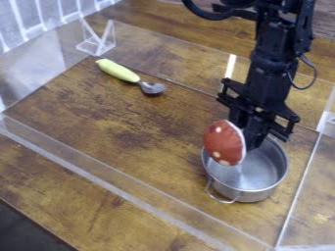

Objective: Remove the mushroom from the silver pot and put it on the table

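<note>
Count of items in view — one mushroom point(224, 144), one silver pot point(249, 174) with two loop handles, one yellow-handled spoon point(127, 75), one clear acrylic stand point(96, 39) at the far left corner. One robot arm, one gripper point(246, 137) — all on one table point(105, 127).

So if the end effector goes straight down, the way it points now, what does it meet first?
Probably the silver pot directly beneath: the end effector, holding the mushroom, hangs over its left rim, so mushroom meets rim or inside first. Depth is unclear.
</note>
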`<state>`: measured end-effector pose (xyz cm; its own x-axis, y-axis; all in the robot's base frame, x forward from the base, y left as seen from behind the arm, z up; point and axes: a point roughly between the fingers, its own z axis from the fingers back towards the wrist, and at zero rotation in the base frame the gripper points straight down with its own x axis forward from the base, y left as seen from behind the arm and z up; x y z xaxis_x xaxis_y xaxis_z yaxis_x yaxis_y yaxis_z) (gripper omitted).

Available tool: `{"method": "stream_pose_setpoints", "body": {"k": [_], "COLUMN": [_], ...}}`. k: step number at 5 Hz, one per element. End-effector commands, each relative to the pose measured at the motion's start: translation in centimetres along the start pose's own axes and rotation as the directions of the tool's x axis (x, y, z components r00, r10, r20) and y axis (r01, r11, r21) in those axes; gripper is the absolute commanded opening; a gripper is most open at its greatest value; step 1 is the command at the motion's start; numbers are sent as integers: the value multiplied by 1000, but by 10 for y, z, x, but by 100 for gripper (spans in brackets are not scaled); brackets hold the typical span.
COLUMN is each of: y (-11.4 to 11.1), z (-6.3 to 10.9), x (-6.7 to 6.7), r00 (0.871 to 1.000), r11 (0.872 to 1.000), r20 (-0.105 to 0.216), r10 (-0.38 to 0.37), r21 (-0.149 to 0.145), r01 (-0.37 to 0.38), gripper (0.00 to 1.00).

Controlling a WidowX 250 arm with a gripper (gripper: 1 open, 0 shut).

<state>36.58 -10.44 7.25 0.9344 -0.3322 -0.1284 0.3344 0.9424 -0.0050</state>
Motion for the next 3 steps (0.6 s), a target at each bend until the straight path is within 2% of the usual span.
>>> {"method": "stream_pose_setpoints", "body": {"k": [1, 3], "y": [13, 28], "z": [50, 68], "x": [-4, -16], "r00": [993, 992], "r11": [1000, 999], "r20": [115, 119], "r10": [23, 43], "r21": [13, 18], "r01": [-25, -45], "gripper": [0, 0]}}
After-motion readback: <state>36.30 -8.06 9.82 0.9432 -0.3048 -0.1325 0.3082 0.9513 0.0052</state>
